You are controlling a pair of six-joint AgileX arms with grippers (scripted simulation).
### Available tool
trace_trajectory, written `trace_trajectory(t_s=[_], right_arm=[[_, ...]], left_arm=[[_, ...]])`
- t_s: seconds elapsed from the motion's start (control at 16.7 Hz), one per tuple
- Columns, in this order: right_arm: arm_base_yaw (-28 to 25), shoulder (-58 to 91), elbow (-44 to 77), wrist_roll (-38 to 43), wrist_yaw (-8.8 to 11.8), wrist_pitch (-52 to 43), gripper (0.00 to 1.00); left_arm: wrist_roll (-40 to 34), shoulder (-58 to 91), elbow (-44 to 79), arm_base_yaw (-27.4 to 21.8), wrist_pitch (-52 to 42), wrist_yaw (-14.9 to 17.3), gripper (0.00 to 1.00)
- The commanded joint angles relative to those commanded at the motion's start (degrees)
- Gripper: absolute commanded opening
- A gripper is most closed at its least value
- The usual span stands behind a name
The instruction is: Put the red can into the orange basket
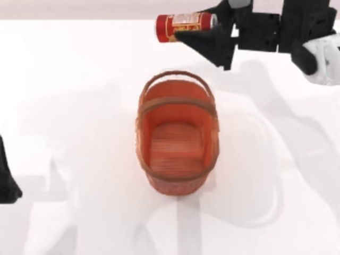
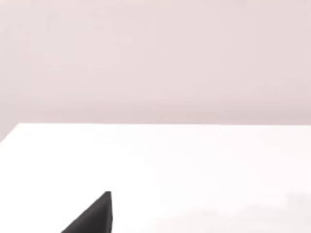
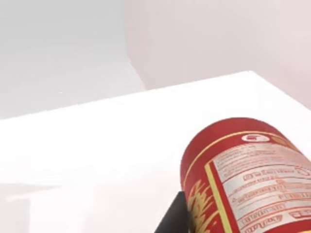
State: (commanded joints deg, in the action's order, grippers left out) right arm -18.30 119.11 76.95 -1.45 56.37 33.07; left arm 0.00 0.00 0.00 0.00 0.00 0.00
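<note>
1. The orange basket [image 1: 177, 135] stands mid-bench, stiff-woven, arched handle across its mouth
2. The right gripper [image 1: 212, 33], at the far edge, is clamped on the red can [image 1: 183, 26], held sideways, aloft
3. The can looks rigid, light, slick-walled; mid-body is the safest hold
4. Left arm parked at the left edge

red can [image 3: 243, 179] close up, lying tilted | dark finger [image 3: 174, 219] beside it, seemingly touching | white table [image 3: 97, 155]
</note>
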Motion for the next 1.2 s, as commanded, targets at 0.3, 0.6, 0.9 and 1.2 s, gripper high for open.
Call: trace_trajectory(t_s=[0.3, 0.6, 0.9, 1.2], right_arm=[[-0.99, -3.68, -3.65, 3.29, 7.03, 10.48, 0.0], [-0.69, -3.59, -3.53, 3.42, 7.18, 10.65, 0.0], [-1.03, 1.59, -5.44, 3.31, 7.34, 17.49, 0.0], [-1.27, 9.26, -9.03, 3.17, 7.03, 28.95, 0.0]], left_arm=[[0.0, 0.0, 0.0, 0.0, 0.0, 0.0, 1.0], [0.0, 0.0, 0.0, 0.0, 0.0, 0.0, 1.0], [0.0, 0.0, 0.0, 0.0, 0.0, 0.0, 1.0], [0.0, 0.0, 0.0, 0.0, 0.0, 0.0, 1.0]])
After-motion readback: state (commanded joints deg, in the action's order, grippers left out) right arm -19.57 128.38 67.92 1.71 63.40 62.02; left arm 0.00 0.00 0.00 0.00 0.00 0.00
